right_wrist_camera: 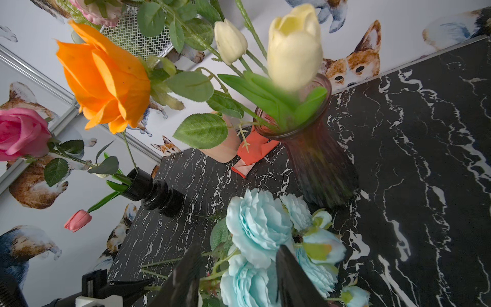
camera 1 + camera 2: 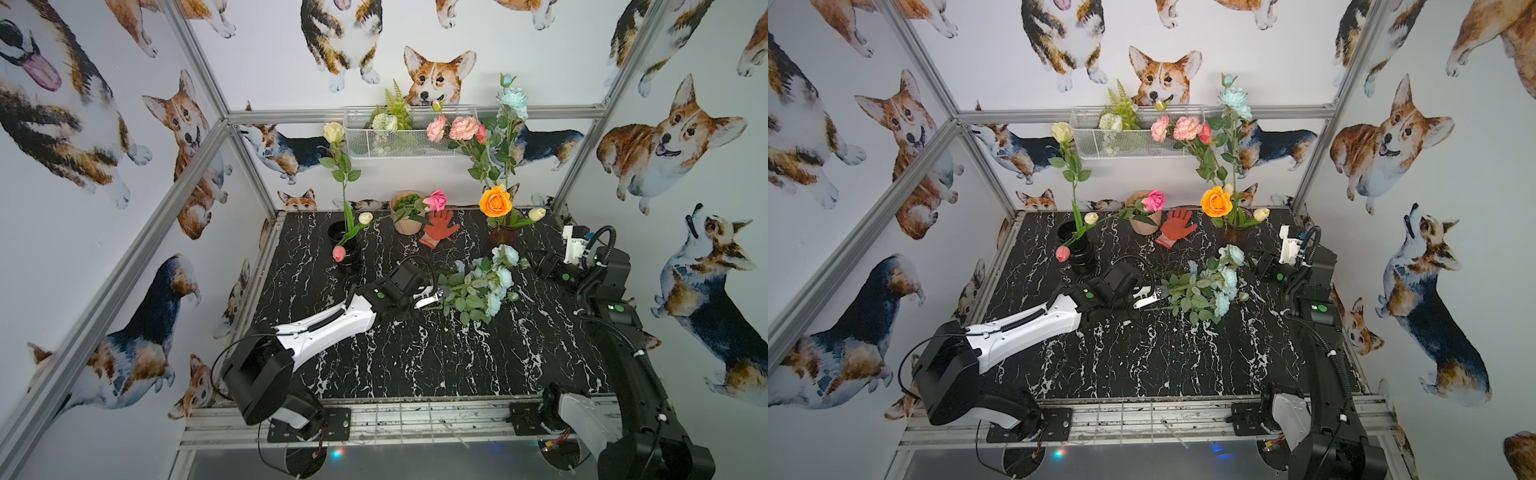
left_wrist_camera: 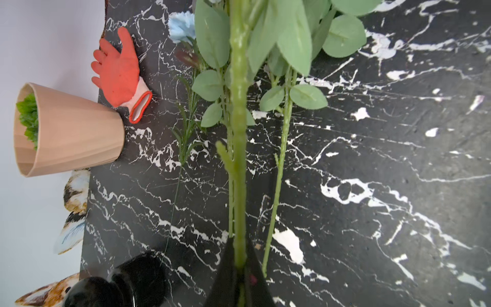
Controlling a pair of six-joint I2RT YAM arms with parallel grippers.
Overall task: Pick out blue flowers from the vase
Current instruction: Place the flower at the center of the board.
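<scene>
Looking across the counter (image 2: pixel 415 353), I see most blue flowers (image 2: pixel 494 282) lying flat near its middle, while one tall blue bloom (image 2: pixel 513 99) stands in the vase (image 2: pixel 503 235) behind them. My left tool (image 2: pixel 435 296) pinches a lying stem's end. My right tool (image 1: pixel 239 246) hangs just beside the blooms, prongs apart and empty.

Black jaws of the left gripper (image 3: pixel 239 255) pinch a thick green plastic flower stem (image 3: pixel 238 133) running straight ahead. A thinner green stem (image 3: pixel 279 186) lies just beside the jaws. Farther ahead, off to one side, lie a pale blue frilly bloom (image 3: pixel 182 26) and an orange-red glove (image 3: pixel 117 71).
</scene>
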